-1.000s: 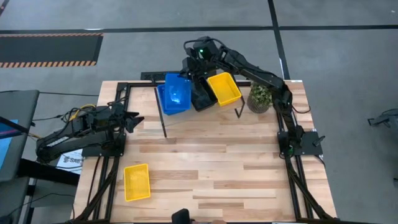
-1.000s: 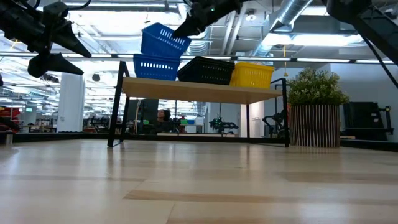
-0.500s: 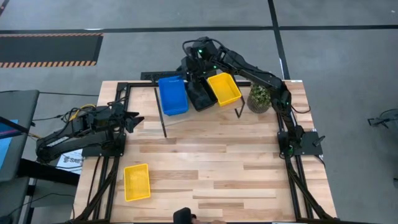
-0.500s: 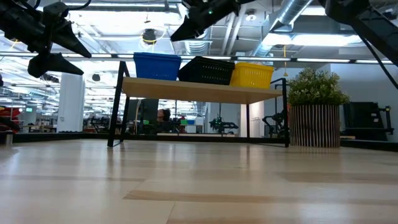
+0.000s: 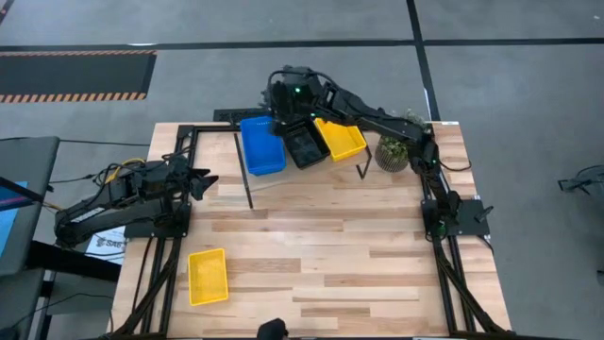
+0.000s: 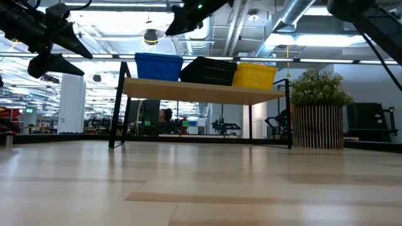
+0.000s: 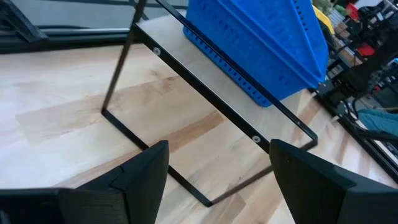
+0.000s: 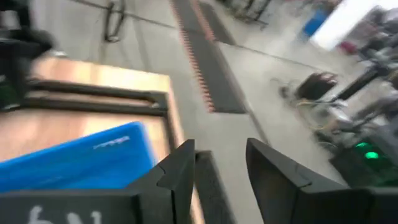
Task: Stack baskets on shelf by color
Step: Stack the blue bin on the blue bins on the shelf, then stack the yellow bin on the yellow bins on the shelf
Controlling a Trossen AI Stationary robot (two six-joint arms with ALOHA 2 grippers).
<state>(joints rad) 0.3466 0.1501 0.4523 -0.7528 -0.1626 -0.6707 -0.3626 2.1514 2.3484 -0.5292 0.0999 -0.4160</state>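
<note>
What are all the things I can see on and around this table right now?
blue baskets: a nested stack, count unclear, blue, on the shelf's left end
black baskets: a stack, count unclear, black, middle of the shelf
yellow baskets: a stack, count unclear, yellow, right end of the shelf
loose yellow basket: one, yellow, on the tabletop near its front left corner
shelf: one, light wood on thin black legs, at the table's far side
potted plant: one, green, on the table right of the shelf
table: one, plank top with black frame
left gripper: open, empty, above the table's left side
right gripper: open, empty, above the shelf's back edge by the blue baskets
</note>
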